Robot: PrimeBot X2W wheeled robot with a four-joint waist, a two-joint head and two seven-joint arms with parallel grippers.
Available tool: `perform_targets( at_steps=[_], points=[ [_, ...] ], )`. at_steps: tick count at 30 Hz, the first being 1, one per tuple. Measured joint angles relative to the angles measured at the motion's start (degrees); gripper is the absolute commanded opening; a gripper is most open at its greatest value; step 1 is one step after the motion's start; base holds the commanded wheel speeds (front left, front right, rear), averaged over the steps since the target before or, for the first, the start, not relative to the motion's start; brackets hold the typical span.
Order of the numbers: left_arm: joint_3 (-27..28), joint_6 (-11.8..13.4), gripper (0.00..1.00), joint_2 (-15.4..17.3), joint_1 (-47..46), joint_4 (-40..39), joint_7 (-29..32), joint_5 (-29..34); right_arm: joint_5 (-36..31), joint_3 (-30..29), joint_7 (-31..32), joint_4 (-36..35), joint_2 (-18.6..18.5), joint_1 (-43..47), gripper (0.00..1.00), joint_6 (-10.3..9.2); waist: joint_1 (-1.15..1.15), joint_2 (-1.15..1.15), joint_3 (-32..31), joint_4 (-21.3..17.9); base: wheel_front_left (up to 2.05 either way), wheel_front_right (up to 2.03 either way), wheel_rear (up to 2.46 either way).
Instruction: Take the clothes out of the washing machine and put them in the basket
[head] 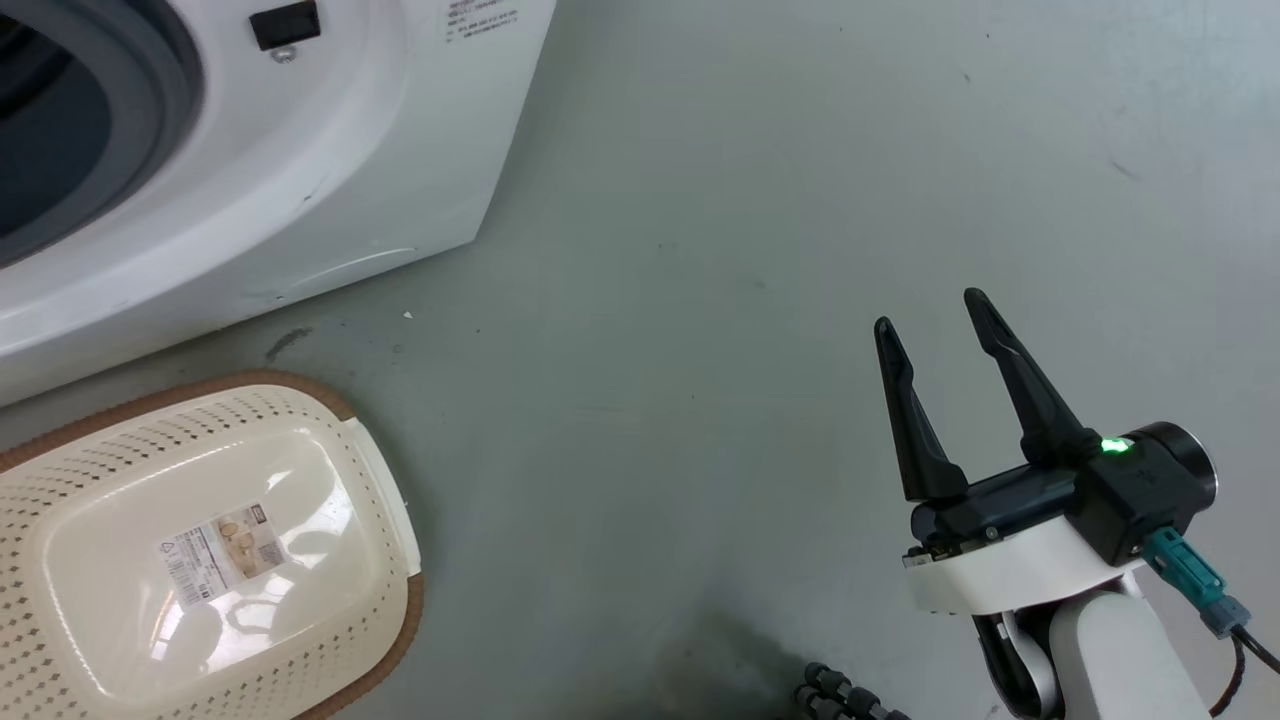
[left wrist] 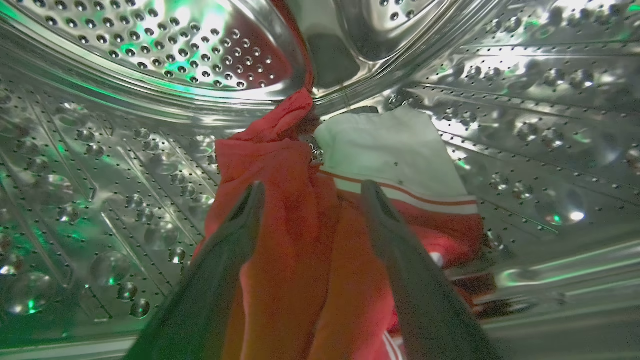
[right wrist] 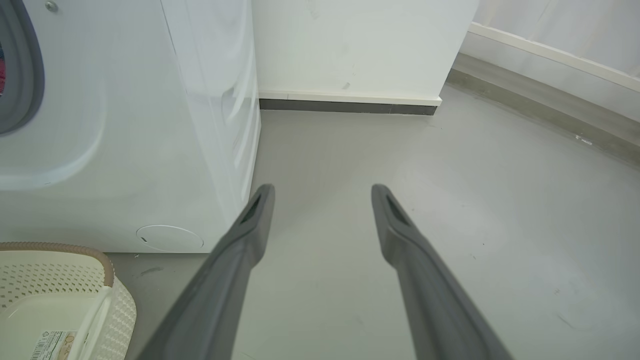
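the left gripper [left wrist: 314, 186] is spread, bright red clothes [left wrist: 285, 210] between its fingers inside the white steel-drummed washing machine [left wrist: 150, 50]; the right gripper [head: 929, 310] is parted over open grey floor [head: 700, 300], cream perforated basket [head: 100, 440] leftward.

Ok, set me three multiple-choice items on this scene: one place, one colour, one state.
1. Where is the left end effector? A on a shelf; B inside the drum; C in a sink.
2. The basket has a rim that is: A brown; B blue; C black.
3. The right end effector is: A shut on cloth; B open, holding nothing; C shut on a cable.
Answers: B, perforated steel surrounds it and the red clothes; A, a brown band edges the cream plastic; B, its fingers stand apart over bare floor.
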Motion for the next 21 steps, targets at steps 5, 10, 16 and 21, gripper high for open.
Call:
perform_targets(
  at_steps=[5, 10, 16, 21],
  points=[
    [-2.26, -1.63, 1.00, 2.60, -4.32, 0.35, 7.22, 1.32, 0.70, 0.85, -0.47, 0.10, 0.00, -0.20, 1.00, 0.00, 0.00, 0.00, 2.68, -1.76, 0.00, 0.00, 0.00],
    [-4.41, -2.81, 1.00, 4.47, -7.37, 0.69, 14.64, 2.01, 1.40, 1.97, -0.80, 0.35, 0.01, -0.25, 1.00, 0.00, 0.00, 0.00, 4.22, -3.19, 0.00, 0.00, 0.00],
    [-6.27, -3.49, 1.00, 5.14, -8.18, 1.56, 23.01, 1.74, 1.99, 2.57, -0.99, 0.32, 0.01, -0.25, 1.00, 0.00, 0.00, 0.00, 4.93, -4.01, 0.00, 0.00, 0.00],
    [-7.13, -3.57, 1.00, 5.21, -8.28, 1.53, 28.02, 0.20, 2.46, 2.67, -1.07, 0.19, 0.01, -0.24, 1.00, 0.00, 0.00, 0.00, 5.13, -4.18, 0.00, 0.00, 0.00]
  ],
)
